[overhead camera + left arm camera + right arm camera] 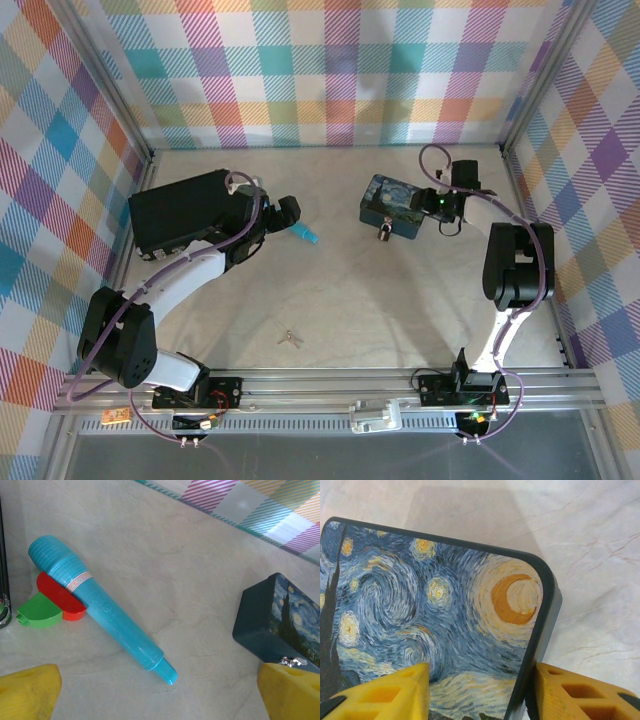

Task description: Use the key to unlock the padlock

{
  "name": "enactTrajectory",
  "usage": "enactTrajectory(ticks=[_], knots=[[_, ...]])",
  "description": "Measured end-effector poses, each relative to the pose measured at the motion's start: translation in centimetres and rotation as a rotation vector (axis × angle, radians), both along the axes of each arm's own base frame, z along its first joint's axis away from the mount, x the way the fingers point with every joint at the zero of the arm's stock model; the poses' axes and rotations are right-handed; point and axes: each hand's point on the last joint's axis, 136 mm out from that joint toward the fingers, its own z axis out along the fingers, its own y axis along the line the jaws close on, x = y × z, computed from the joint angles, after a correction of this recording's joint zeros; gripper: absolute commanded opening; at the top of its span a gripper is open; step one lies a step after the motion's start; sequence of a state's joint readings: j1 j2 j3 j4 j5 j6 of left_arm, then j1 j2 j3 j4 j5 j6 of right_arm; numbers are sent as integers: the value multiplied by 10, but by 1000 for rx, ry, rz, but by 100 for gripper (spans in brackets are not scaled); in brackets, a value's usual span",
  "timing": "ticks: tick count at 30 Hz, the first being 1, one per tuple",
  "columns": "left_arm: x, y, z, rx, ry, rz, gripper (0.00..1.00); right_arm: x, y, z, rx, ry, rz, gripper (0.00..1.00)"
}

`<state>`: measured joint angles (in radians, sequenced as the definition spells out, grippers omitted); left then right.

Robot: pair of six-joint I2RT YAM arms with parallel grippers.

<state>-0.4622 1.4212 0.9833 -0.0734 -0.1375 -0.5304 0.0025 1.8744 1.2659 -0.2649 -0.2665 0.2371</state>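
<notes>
1. The pale beige table (340, 300) carries everything, with plaid walls around it.
2. A large black rectangular box (178, 215) lies at the far left, beside the left arm.
3. The blue-and-yellow swirl-painted tin box (392, 205) sits right of centre with its lid closed.
4. The right gripper (437, 205) is at the tin's right end. In the right wrist view the right gripper (480, 695) is spread. One yellow finger (385, 695) is over the painted lid and the other is just outside the tin's dark rounded side wall. The tin's edge runs between them, unclamped. I cannot tell whether either finger touches the tin.
5. The left gripper (290, 212) is released and holds nothing. In the left wrist view its yellow fingertips (30, 690) stand wide apart over bare table.
6. A long cyan pen-like stick (100, 605) lies diagonally beyond the left gripper, apart from both fingers.
7. A red half-disc (60, 597) and a green half-disc (40, 612) lie partly tucked under the stick's thick end.
8. The tiny dark padlock with a thin silver shackle (384, 232) hangs at the tin's near side, touching it; neither gripper is on it.
9. The tiny thin silver key (290, 339) lies alone on the table near the arm bases, well apart from both grippers and the padlock.
</notes>
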Motion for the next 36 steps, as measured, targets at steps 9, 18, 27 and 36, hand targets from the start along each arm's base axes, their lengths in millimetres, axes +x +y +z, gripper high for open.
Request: enactTrajectory(ticks=[9,18,27,36], knots=[[-2,-9,1,-27,0,-43,100,-29,36,2,-35,17,226,50],[-15,-17,-7,-43,15,-122,100,-37,55,4,-22,20,407,45],[-25,-1,14,-42,-36,-81,99,-23,118,8,-39,13,509,62],[-39,47,4,-45,-13,38,100,-23,112,55,-148,-47,372,82]])
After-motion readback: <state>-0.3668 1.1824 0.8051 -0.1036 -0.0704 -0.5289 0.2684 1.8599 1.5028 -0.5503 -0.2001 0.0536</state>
